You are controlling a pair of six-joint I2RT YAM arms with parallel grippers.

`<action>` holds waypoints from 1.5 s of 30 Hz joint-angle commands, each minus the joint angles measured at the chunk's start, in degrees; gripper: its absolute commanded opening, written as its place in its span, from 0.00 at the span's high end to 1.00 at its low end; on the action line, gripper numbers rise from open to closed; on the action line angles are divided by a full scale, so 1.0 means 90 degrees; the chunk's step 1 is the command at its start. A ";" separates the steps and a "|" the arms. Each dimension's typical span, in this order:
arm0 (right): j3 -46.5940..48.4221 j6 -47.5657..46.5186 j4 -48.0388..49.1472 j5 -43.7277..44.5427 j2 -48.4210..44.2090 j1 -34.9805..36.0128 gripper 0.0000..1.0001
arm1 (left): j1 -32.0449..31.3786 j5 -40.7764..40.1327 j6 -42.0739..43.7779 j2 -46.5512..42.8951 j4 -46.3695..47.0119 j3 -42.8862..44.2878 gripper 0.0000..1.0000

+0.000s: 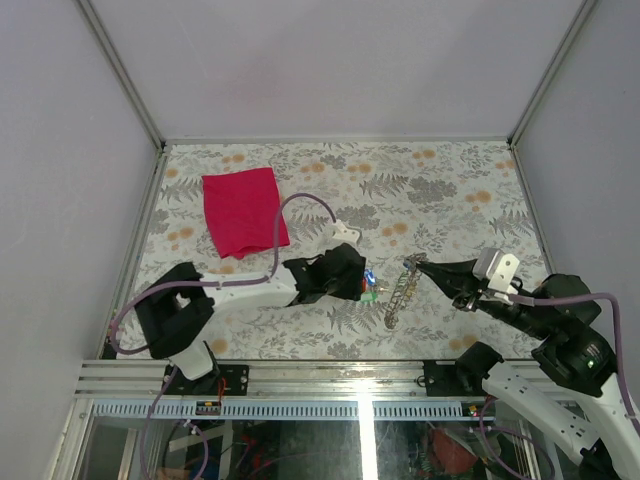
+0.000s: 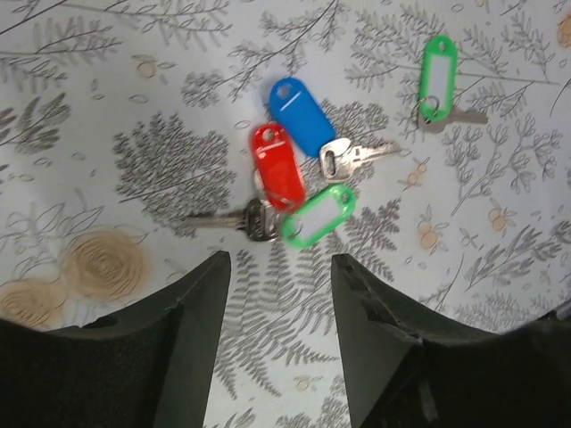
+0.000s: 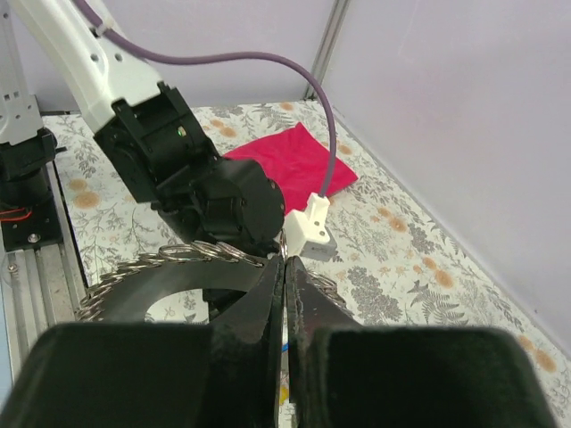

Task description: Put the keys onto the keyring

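Observation:
Several keys lie on the floral table in the left wrist view: a blue-tagged key (image 2: 302, 116), a red-tagged key (image 2: 277, 165), a green-tagged key (image 2: 318, 215) in a cluster, and another green-tagged key (image 2: 437, 78) apart at the upper right. My left gripper (image 2: 278, 267) is open and empty just short of the cluster; from above it (image 1: 364, 280) hovers over the keys (image 1: 370, 283). My right gripper (image 3: 285, 267) is shut on the keyring (image 3: 169, 260), a grey jagged ring held tilted off the table (image 1: 398, 290), just right of the keys.
A magenta cloth (image 1: 244, 210) lies at the back left of the table. The left arm's body (image 3: 192, 178) fills the middle of the right wrist view. The table's metal front rail (image 1: 300, 375) runs along the near edge; grey walls close in three sides.

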 commanded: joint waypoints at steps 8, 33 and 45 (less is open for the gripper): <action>-0.0043 0.0315 0.0379 0.0285 -0.0280 0.0032 1.00 | -0.0351 -0.1080 -0.0411 0.1237 -0.0045 0.1191 0.49; -0.0404 0.0336 0.0696 0.0025 -0.0205 0.0032 1.00 | -0.0352 -0.1159 -0.0389 0.1747 -0.0248 0.1320 0.76; -0.0404 0.0427 0.0767 -0.0095 -0.0111 0.0031 1.00 | -0.0299 -0.1480 -0.0138 0.1737 -0.0405 0.1365 1.00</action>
